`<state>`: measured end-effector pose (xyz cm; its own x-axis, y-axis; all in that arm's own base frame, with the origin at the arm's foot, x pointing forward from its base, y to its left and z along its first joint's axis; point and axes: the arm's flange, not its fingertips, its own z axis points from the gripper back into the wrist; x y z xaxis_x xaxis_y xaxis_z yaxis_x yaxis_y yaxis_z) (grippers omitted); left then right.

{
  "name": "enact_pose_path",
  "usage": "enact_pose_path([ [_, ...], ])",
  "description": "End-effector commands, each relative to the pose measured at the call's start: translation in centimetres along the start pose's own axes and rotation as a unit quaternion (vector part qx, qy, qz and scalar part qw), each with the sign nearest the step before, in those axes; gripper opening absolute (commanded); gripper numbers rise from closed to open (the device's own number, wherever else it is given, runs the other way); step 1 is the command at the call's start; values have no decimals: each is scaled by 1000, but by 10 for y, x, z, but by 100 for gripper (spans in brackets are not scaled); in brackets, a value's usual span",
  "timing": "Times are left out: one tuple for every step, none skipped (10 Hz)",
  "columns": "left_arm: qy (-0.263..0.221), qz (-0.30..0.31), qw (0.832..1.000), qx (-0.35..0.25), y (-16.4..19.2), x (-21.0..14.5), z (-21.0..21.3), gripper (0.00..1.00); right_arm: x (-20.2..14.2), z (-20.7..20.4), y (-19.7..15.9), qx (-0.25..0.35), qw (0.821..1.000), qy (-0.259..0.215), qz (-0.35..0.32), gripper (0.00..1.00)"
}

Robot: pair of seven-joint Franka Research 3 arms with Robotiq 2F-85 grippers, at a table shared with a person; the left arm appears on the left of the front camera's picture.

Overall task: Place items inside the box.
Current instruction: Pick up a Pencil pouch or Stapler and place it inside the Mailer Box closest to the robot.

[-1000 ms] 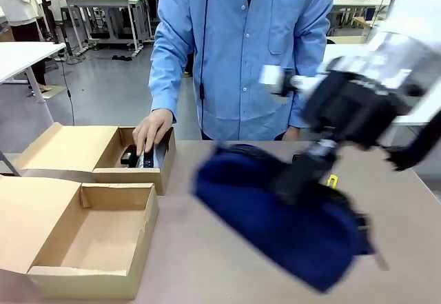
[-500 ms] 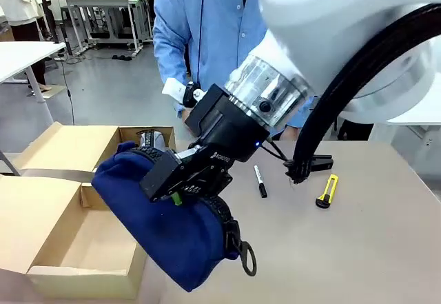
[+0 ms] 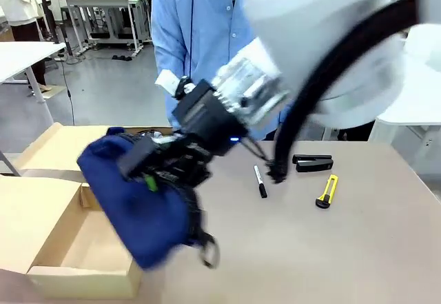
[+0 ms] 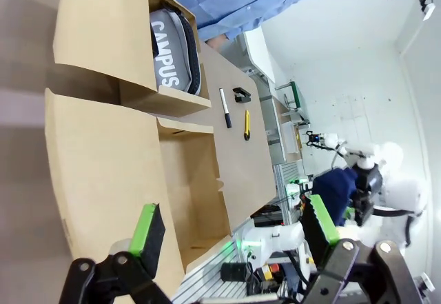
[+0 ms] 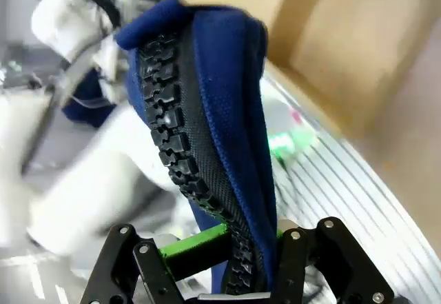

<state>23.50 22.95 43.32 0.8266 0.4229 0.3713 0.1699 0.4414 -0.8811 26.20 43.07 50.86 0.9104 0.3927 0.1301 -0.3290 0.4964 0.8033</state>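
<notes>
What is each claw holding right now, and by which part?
Right claw: shut on the navy pencil case, pinched across its zipper. Left claw: open, holding nothing.

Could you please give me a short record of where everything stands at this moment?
Right gripper: shut on the navy fabric zip pencil case, held in the air at the near open cardboard box
Left gripper: open, holding nothing
Far cardboard box: holds a grey zip pencil case marked CAMPUS
On the table: black-and-white marker pen, black stapler, yellow utility knife
</notes>
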Motion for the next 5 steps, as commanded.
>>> enact_pose_path([
  [-7, -11, 1000, -11, -2, 1, 0, 100, 59, -55, 25, 122, 978, -119, -119, 0],
  [-7, -11, 1000, -11, -2, 1, 0, 100, 72, -69, 24, 134, 969, -133, -156, 0],
  [-7, -11, 1000, -11, -2, 1, 0, 100, 77, -88, 20, 126, 968, -125, -179, 0],
  [-7, -11, 1000, -11, -2, 1, 0, 100, 78, -110, 15, 117, 970, -98, -190, 0],
  [-7, -11, 1000, -11, -2, 1, 0, 100, 79, -121, 7, 86, 970, -108, -199, 0],
])
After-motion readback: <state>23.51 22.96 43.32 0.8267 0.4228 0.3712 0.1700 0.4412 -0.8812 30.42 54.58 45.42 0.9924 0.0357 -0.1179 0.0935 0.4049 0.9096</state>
